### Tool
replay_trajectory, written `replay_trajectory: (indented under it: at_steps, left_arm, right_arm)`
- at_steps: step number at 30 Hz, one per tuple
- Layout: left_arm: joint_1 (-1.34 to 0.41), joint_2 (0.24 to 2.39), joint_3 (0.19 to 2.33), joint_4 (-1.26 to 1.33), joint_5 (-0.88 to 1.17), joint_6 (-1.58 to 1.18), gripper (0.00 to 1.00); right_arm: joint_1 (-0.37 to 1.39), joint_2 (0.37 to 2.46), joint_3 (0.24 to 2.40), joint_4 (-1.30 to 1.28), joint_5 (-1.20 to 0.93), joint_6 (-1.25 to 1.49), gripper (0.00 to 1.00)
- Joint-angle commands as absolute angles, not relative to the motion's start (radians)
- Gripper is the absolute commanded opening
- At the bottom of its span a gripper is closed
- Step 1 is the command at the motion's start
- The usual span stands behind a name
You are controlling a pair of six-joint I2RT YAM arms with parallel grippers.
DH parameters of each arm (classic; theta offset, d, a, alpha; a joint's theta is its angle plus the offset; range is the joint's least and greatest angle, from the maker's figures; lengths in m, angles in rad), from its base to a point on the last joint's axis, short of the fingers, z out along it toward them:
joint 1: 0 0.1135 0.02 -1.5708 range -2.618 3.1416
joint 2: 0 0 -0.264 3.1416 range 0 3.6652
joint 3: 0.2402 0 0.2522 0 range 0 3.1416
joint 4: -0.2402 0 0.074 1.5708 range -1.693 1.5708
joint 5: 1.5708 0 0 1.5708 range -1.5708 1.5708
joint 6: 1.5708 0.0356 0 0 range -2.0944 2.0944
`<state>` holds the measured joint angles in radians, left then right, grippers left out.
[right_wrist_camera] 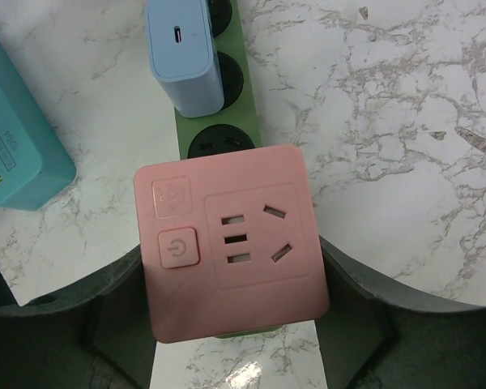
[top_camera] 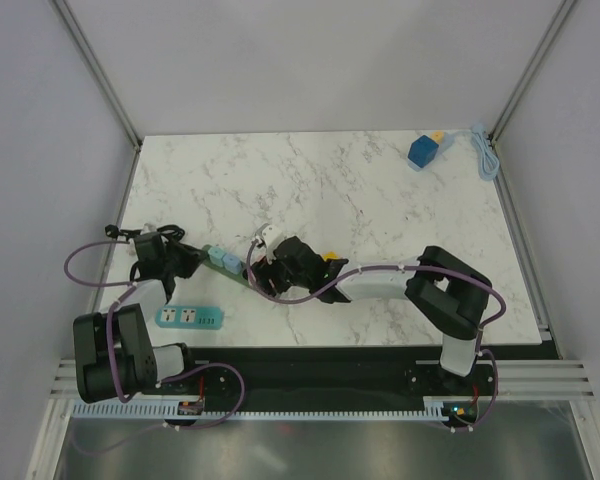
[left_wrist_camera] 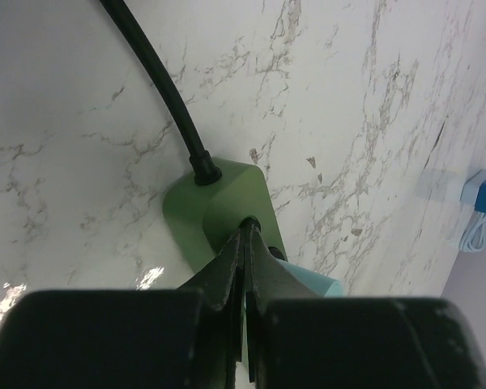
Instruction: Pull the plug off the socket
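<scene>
The green strip [right_wrist_camera: 249,101] lies on the counter [top_camera: 330,180], and the pink plug [right_wrist_camera: 231,247] sits on its near end, seen from the right wrist. The plug is a square block with a power button and socket holes on its top face.

The right gripper [right_wrist_camera: 231,271] straddles the plug. Its fingers [right_wrist_camera: 113,312] stand one on each side, and each flank of the plug meets a pad, so they look clamped on it.

Further along the strip from the plug there is one bare outlet, then a light blue charger [right_wrist_camera: 186,57] plugged in upright.

At the strip's other end, the left gripper [left_wrist_camera: 245,239] has its fingers together with only a thin slit between them. Their tips rest on the strip's top face, just beside the black cable [left_wrist_camera: 158,81] that enters that end. A corner of the charger shows beyond the tips.

In the top view the two grippers face each other along the strip, the left [top_camera: 180,258] at its cable end and the right [top_camera: 270,270] at its plug end.

A teal socket block [top_camera: 190,317] lies flat on the counter near the strip, on the side toward the arm bases and apart from it. A blue adapter [top_camera: 423,151] with a pale cord sits well apart from the strip, at the far right corner of the counter.
</scene>
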<state>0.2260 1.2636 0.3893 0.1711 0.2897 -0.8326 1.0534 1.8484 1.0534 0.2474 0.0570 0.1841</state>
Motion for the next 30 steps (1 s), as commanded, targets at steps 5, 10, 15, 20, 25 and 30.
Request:
replay_trajectory:
  at_steps: [5,10,15,20,25,30]
  left_arm:
    - [0.207,1.341,0.376,0.078,0.179,-0.772,0.02]
    - [0.202,1.37,0.394,0.077,0.19,-0.769,0.02]
    - [0.201,1.365,0.391,0.078,0.19,-0.765,0.02]
    - [0.199,1.371,0.394,0.077,0.195,-0.764,0.02]
    - [0.199,1.376,0.397,0.077,0.195,-0.764,0.02]
    - [0.199,1.381,0.4,0.077,0.198,-0.764,0.02]
  right_arm:
    - [1.028,1.773,1.176,0.267,0.032,0.314,0.0]
    - [1.101,1.859,1.298,0.115,0.202,0.204,0.0]
    - [1.134,1.925,1.353,0.063,0.333,0.091,0.0]
    - [1.143,1.979,1.422,-0.027,0.402,-0.033,0.0]
    - [1.149,1.991,1.454,-0.089,0.394,-0.045,0.0]
    - [1.077,1.934,1.437,-0.055,0.069,0.199,0.0]
